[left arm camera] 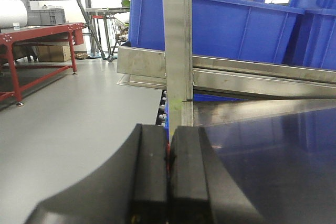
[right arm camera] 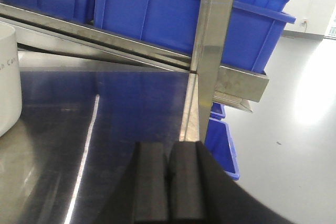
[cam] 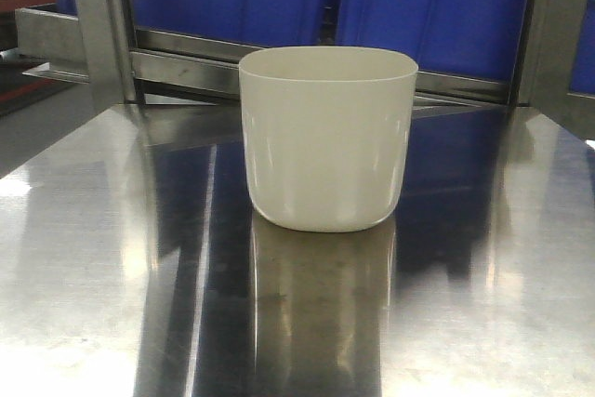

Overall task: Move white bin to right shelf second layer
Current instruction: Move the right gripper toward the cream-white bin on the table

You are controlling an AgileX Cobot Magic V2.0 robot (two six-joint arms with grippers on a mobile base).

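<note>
left gripper (left arm camera: 168, 179): bottom centre of the left wrist view, pads pressed flat together, nothing between them. It sits low at the table's left corner, clear of the load.
right gripper (right arm camera: 169, 187): bottom centre of the right wrist view, jaws closed and empty. It mirrors the left at the table's right edge, so both arms flank the work from outside.
tabletop (cam: 93, 276): mirror steel filling the lower half of the front view.
white bin (cam: 327, 137): centre of the front view, upright on the tabletop with its rim up, well apart from both grippers. Its wall shows at the left edge of the right wrist view. Smooth, tapered and without handles, so it probably needs a rim pinch or a two-sided squeeze.
post (left arm camera: 177, 40): steel upright at the table's far corner, a likely snag on the way in.
front rail (cam: 186, 67): behind the bin — looks to act as the stop for the crates.
blue crates (cam: 418, 6): top of the frame, filling that rack level.
right shelf second layer: cannot tell which level it is, no roller tracks clearly shown.
</note>
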